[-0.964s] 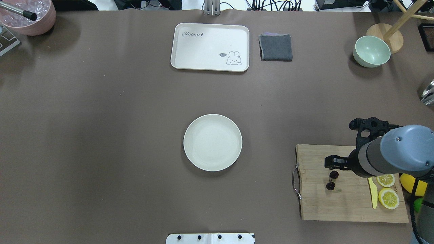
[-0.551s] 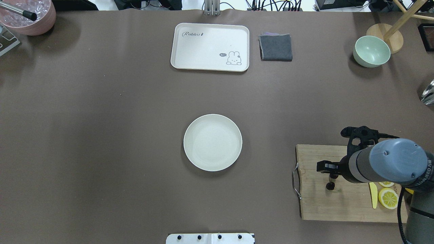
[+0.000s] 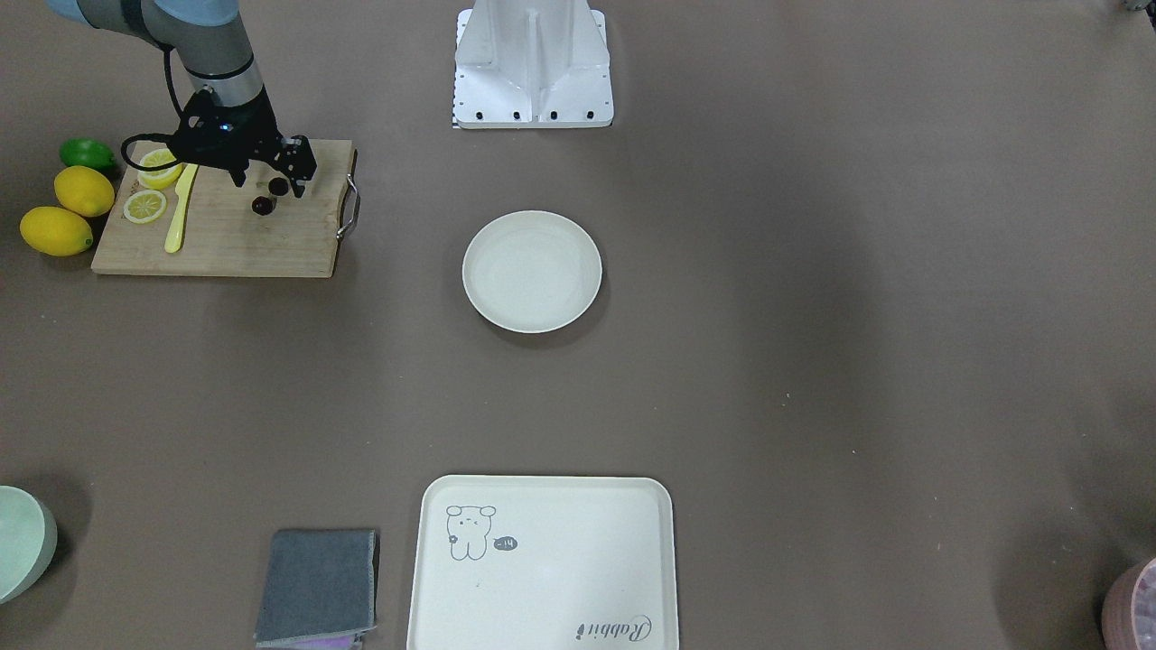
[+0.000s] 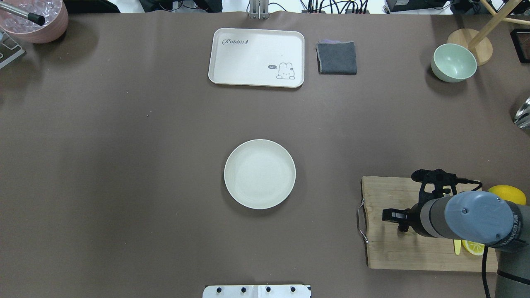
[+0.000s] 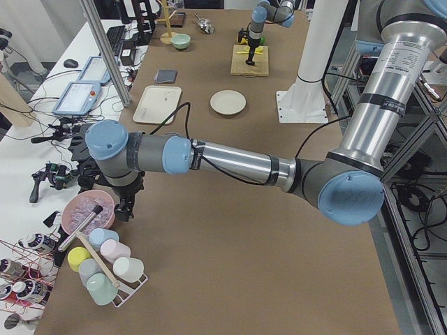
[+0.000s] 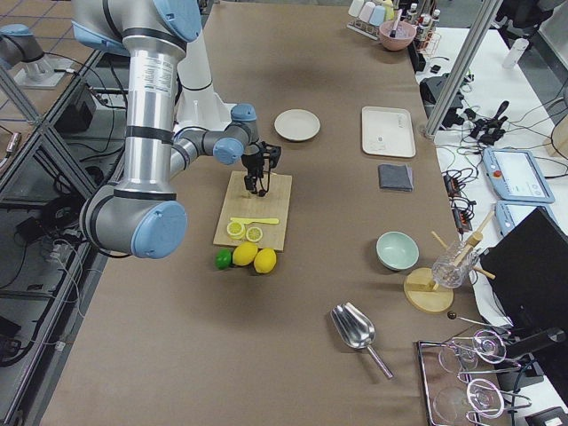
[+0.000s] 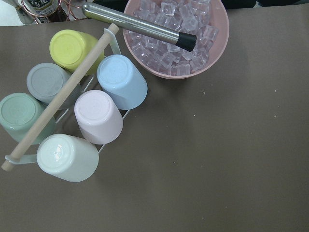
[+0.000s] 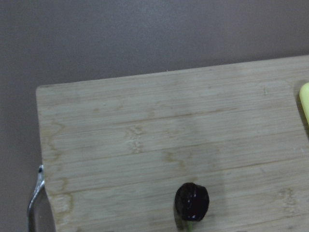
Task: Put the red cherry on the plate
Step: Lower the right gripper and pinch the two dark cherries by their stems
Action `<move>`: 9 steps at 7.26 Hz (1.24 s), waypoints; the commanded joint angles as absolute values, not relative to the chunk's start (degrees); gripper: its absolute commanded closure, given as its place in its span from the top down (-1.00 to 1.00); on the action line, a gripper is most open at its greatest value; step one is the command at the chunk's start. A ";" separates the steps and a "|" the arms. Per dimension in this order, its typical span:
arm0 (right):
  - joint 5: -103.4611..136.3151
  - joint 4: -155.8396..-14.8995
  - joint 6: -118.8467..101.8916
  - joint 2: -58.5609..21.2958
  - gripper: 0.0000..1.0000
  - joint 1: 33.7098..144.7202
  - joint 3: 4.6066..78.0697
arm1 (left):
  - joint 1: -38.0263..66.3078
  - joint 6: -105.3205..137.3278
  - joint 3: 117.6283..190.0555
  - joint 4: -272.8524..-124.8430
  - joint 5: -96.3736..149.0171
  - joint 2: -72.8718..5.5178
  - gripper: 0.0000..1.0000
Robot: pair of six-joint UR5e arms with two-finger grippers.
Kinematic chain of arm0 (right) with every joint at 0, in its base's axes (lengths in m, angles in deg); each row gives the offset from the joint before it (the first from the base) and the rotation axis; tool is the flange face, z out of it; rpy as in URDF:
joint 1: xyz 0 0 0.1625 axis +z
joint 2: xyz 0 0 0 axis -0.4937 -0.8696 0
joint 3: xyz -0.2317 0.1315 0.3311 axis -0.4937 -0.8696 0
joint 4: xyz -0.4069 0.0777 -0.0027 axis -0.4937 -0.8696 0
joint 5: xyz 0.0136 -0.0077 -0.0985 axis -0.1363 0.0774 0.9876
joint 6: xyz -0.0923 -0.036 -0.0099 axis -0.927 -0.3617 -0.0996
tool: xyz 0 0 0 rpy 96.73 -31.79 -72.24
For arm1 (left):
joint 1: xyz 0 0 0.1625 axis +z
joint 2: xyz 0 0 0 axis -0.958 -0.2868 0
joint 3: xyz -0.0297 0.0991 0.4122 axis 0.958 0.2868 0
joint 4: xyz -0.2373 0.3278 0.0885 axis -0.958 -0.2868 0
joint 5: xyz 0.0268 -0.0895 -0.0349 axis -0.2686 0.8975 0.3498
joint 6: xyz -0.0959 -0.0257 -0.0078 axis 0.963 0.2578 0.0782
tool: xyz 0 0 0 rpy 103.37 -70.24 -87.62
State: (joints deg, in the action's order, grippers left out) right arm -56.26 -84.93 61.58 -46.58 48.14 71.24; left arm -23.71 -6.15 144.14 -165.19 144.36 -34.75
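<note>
The red cherry (image 3: 263, 206), a pair of tiny dark glossy fruits, lies on the wooden cutting board (image 3: 226, 244) near its handle end. In the right wrist view one cherry (image 8: 192, 201) shows on the board (image 8: 145, 135), close below the camera. My right gripper (image 3: 269, 181) hangs directly over the pair, fingers pointing down and apart, holding nothing. The cream plate (image 4: 260, 174) sits bare at the table's middle, well left of the board in the overhead view. My left gripper (image 5: 128, 209) shows only in the exterior left view, empty, and I cannot tell whether it is open or closed.
Lemon slices (image 3: 145, 206) and a yellow knife (image 3: 178, 212) share the board. Whole lemons (image 3: 56, 230) and a lime (image 3: 88, 153) lie beside it. A rabbit tray (image 4: 256, 57), grey cloth (image 4: 337, 58) and green bowl (image 4: 454, 63) line the far side. A pink ice bowl (image 7: 176, 36) and cup rack (image 7: 72, 116) sit under the left wrist.
My right arm has moved toward the robot's side of the board and slightly left, so the gripper now covers the cherries from above. The cherries and plate have not moved.
</note>
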 commanded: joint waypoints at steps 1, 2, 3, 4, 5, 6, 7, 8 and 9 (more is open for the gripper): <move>-54.69 -81.51 64.05 -47.96 0.40 46.20 70.87 | -24.05 -6.46 144.26 -165.19 144.36 -34.56 0.95; -54.59 -79.22 64.14 -49.01 0.20 46.02 69.99 | -24.05 -6.46 144.26 -165.19 144.36 -34.56 0.95; -54.59 -77.28 64.06 -49.98 -0.04 45.93 69.46 | -24.05 -6.55 144.26 -165.27 144.36 -34.56 0.95; -54.51 -76.48 64.05 -50.16 -0.34 45.93 68.85 | -24.05 -6.55 144.26 -165.27 144.36 -34.47 0.95; -54.33 -76.47 64.05 -50.16 -0.88 46.02 68.84 | -24.05 -6.55 144.35 -165.27 144.36 -34.56 0.95; -54.24 -76.47 63.88 -49.99 -1.00 45.93 68.84 | -24.13 -6.55 144.35 -165.27 144.27 -34.56 0.95; -54.33 -76.47 63.79 -50.07 -1.00 46.11 69.19 | -24.13 -6.55 144.35 -165.27 144.36 -34.65 0.95; -54.77 -76.56 63.70 -50.07 -1.00 46.72 69.45 | -24.05 -6.55 144.35 -165.27 144.27 -34.74 0.95; -55.29 -76.65 63.35 -50.16 -1.00 47.59 70.41 | -24.05 -6.46 144.26 -165.27 144.27 -34.82 0.95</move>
State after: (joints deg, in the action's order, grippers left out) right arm -54.73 -76.55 63.67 -50.09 46.70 69.55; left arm -24.09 -6.53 144.33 -165.27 144.30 -34.72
